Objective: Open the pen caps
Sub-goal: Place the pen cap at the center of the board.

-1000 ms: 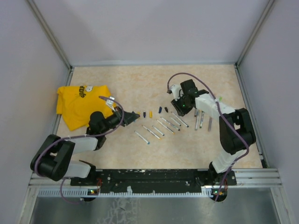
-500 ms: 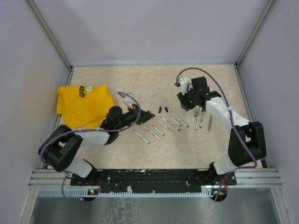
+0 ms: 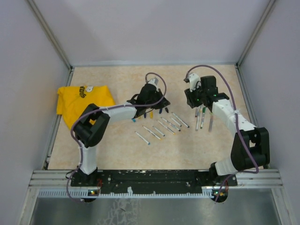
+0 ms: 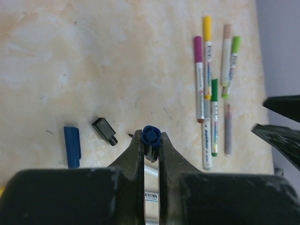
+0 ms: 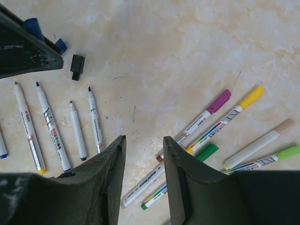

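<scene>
Left claw: the left gripper [image 4: 151, 143] is clamped on a blue cap, with its end sticking out past the fingertips.
Right claw: the right gripper [image 5: 144, 145] has its fingers moderately apart, holding nothing, above the capped pens [image 5: 206, 114].
Loose caps: a loose blue cap [image 4: 71, 146] and a black cap [image 4: 105, 131] lie on the table near the left claw's tip.
Surface: a beige marbled table [image 3: 117, 79], with uncapped pens [image 5: 55, 133] in a row at the middle and a yellow cloth [image 3: 82, 105] at the left.
Room: pale grey walls [image 3: 150, 28].
</scene>
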